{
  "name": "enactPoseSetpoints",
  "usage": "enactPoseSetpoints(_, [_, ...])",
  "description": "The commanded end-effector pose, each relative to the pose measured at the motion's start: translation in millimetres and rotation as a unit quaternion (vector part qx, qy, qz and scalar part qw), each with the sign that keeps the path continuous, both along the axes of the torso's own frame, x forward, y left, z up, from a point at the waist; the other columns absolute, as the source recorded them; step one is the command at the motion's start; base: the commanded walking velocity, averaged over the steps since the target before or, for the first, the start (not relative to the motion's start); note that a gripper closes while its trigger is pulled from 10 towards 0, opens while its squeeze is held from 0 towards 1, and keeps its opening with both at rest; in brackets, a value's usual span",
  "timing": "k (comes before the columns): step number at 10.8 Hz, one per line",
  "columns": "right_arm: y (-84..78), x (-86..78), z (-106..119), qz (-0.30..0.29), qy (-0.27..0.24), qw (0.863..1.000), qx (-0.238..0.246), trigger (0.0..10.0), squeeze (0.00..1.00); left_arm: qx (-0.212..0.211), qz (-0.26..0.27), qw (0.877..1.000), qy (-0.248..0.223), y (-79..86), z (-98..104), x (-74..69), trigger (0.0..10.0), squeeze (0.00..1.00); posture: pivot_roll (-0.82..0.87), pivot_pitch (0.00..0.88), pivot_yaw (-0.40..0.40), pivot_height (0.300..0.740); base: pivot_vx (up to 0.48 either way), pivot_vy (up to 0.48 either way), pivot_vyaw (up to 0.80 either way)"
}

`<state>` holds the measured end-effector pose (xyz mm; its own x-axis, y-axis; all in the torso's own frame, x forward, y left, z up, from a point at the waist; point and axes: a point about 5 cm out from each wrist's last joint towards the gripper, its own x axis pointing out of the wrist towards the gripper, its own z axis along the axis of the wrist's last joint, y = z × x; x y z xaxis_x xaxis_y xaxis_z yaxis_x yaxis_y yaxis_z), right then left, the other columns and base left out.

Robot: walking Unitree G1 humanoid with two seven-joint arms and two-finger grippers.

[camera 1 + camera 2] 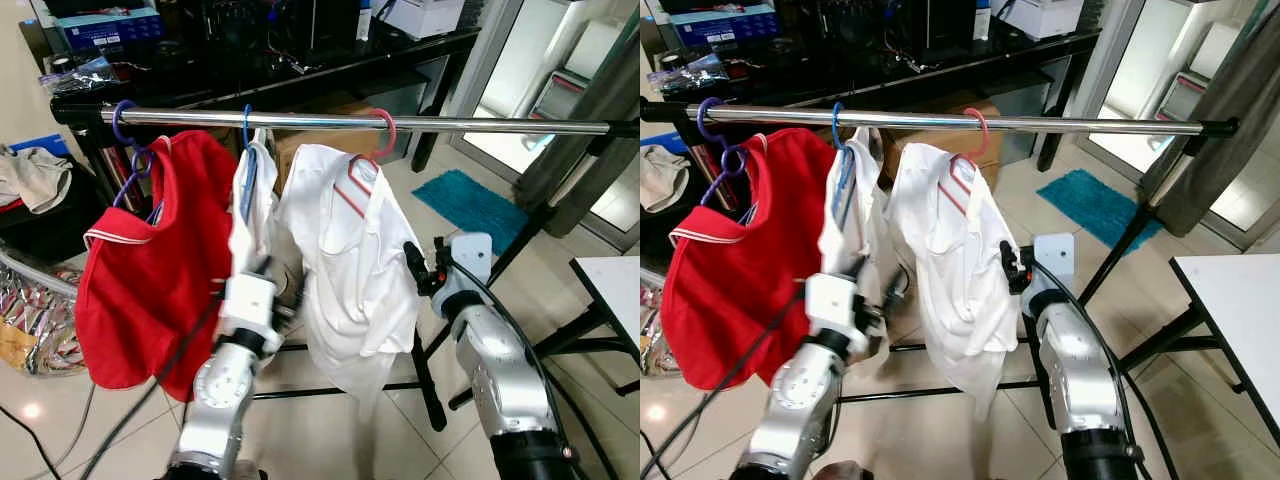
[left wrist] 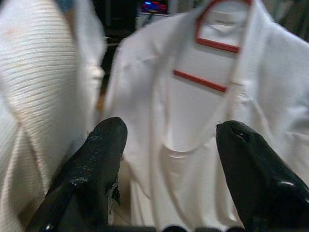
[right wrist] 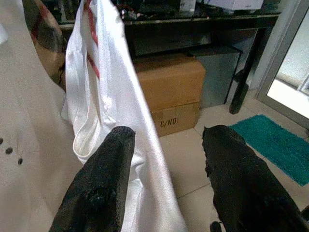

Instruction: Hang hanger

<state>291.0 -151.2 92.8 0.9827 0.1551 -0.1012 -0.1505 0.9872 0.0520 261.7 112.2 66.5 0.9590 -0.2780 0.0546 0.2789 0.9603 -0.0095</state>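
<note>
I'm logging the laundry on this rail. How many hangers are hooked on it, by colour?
Purple hanger: 1
Blue hanger: 1
Red hanger: 1
Total: 3 hangers on the rail.

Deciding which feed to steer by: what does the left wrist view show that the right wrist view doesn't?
Left wrist: the red hanger seen head-on inside the white shirt's collar, and a second, ribbed white garment beside it.
Right wrist: a cardboard box, a teal mat and tiled floor.
Shared: the white shirt, seen between the fingers of an open claw.
</note>
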Motion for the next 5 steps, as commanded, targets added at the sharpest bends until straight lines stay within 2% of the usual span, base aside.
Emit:
enactPoseSetpoints(1, [-5.7, -3.4, 6, -0.010, -0.024, 1.000, 0.018, 10.0, 0.00, -0.008, 0.010, 1.000, 0.000, 0.6, 0, -0.1, 10.0, 0.00, 0.19, 0.033, -0.035, 0.740, 0.000, 0.000, 0.00])
enactPoseSetpoints(3, [-17.8, -14.4, 5, -0.030, -0.060, 0.998, 0.017, 10.0, 0.00, 0.006, 0.015, 1.000, -0.003, 1.8, -3, -2.3, 10.0, 0.00, 0.19, 0.033, -0.035, 0.740, 0.000, 0.000, 0.00])
enactPoseSetpoints(5, [-31.0, -22.2, 1, -0.060, -0.070, 0.996, -0.007, 10.0, 0.00, 0.090, -0.028, 0.992, -0.085, -9.5, 8, -8.8, 10.0, 0.00, 0.19, 0.035, -0.035, 0.740, 0.000, 0.000, 0.00])
